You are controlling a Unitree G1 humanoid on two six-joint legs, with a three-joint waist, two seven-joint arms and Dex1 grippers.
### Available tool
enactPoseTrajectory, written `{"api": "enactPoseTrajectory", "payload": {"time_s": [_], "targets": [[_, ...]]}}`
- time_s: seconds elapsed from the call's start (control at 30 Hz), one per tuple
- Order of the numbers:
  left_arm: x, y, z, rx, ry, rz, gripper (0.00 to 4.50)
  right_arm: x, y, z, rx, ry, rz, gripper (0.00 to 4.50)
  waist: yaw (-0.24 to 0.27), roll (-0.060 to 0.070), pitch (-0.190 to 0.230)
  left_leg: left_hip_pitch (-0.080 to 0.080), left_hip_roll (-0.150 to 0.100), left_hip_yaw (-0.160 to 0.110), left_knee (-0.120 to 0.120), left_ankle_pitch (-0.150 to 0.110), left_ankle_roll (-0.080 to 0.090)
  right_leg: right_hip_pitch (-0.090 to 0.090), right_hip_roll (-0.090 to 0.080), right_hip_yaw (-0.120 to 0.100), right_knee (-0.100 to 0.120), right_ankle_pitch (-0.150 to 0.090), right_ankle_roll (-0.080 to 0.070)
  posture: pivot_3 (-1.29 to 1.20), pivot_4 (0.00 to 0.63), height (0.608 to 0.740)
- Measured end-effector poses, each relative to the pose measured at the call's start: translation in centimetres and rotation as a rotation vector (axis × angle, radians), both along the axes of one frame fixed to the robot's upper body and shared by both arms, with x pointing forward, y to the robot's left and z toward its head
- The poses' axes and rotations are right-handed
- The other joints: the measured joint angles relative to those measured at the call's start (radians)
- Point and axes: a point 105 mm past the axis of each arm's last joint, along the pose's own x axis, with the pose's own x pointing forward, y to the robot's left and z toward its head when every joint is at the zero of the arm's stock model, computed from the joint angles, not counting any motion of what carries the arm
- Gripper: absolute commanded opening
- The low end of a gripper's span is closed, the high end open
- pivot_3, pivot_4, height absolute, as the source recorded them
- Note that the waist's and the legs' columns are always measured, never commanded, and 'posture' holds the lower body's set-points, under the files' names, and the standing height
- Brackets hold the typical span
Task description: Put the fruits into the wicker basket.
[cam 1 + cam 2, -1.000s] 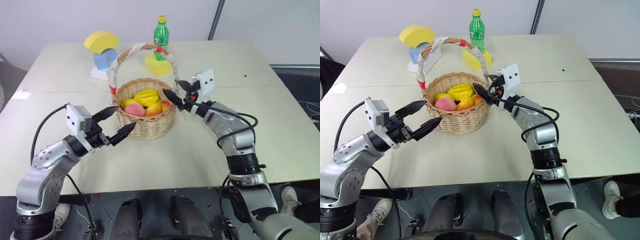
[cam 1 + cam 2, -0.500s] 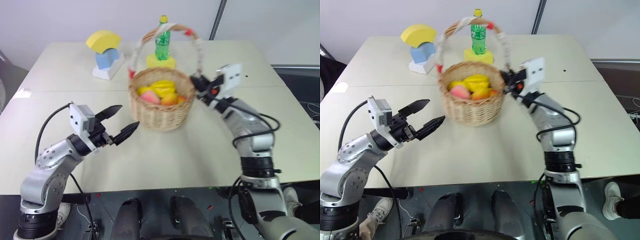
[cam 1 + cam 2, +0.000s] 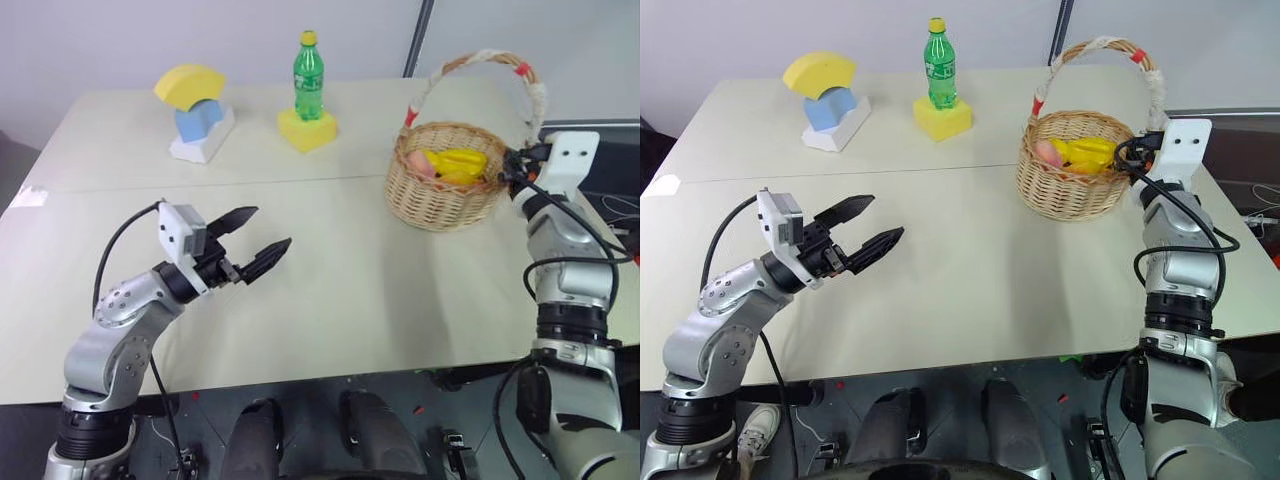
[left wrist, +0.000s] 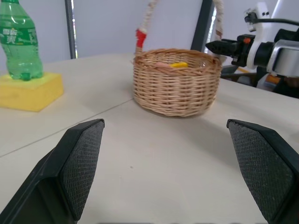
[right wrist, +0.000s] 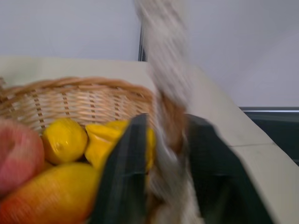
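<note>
A: The wicker basket (image 3: 443,188) sits at the far right of the desk (image 3: 330,280), close to the right edge, with its white-wrapped arched handle standing up over it.

B: And the fruit?

A: Inside it. In the right wrist view a pink peach (image 5: 17,156) lies against the wall of the basket, and an oval red-and-yellow mango (image 5: 44,198) lies just beside it. A lemon (image 5: 64,140) and a ridged yellow fruit (image 5: 106,141) lie behind them.

B: What is the right tool doing?

A: The right tool (image 5: 161,170) is at the basket's right side. Its two black fingers (image 5: 124,158) straddle the base of the handle where it meets the rim, pinching the basket there.

B: The left one?

A: The left tool (image 3: 258,242) hangs over the bare middle-left of the desk, well apart from the basket, its fingers spread wide with nothing between them.

B: Anything else on the desk?

A: Toward the back, a green plastic bottle (image 3: 308,75) stands upright on a yellow foam block (image 3: 306,130). Further left there is a small stack: a white block, a blue block (image 3: 195,122) on it, and a yellow arched block (image 3: 188,83) on top.
</note>
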Motion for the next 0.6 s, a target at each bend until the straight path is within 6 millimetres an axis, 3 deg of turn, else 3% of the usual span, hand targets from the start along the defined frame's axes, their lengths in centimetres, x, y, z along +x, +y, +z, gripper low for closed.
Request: {"api": "enactPoseTrajectory", "payload": {"time_s": [0.07, 0.23, 0.4, 0.5, 0.6], "targets": [[0.0, 0.1, 0.0, 0.001, 0.000, 0.005, 4.50, 0.0, 0.0, 0.2, 0.010, -0.009, 0.002, 3.52, 0.001, 0.000, 0.000, 0.000, 0.000, 0.000, 0.000, 0.000, 0.000, 0.000, 0.000, 0.000, 0.000, 0.000, 0.000, 0.00, 0.150, 0.740], [1.0, 1.5, -1.3, 0.008, 0.054, 0.081, 4.50, -2.5, -1.2, 0.8, 0.007, -0.067, 0.005, 3.52, 0.023, 0.000, 0.000, -0.001, 0.000, 0.000, 0.000, 0.000, 0.000, 0.000, -0.001, 0.000, 0.000, -0.001, 0.001, 0.00, 0.150, 0.740], [2.4, 6.7, -3.4, 0.034, 0.157, 0.286, 4.50, -6.5, -3.2, -0.9, 0.002, -0.040, 0.050, 3.52, 0.026, 0.000, 0.000, 0.000, 0.000, 0.001, 0.001, 0.000, 0.000, 0.001, -0.001, 0.000, -0.001, -0.002, -0.002, 0.00, 0.150, 0.740], [2.2, 8.8, -5.0, 0.054, 0.207, 0.364, 4.50, -8.3, -1.8, -2.7, -0.072, 0.033, 0.190, 3.52, 0.020, 0.001, -0.001, 0.003, 0.000, 0.001, 0.000, 0.000, 0.000, 0.003, -0.001, 0.000, -0.001, -0.002, -0.002, 0.00, 0.150, 0.740], [1.7, 11.2, -6.7, 0.064, 0.258, 0.457, 4.50, -9.4, 1.7, -5.6, -0.128, 0.137, 0.415, 3.52, 0.016, 0.001, -0.001, 0.005, 0.001, 0.001, -0.001, 0.000, 0.000, 0.004, -0.001, 0.000, -0.001, -0.002, -0.003, 0.00, 0.150, 0.740]]}}
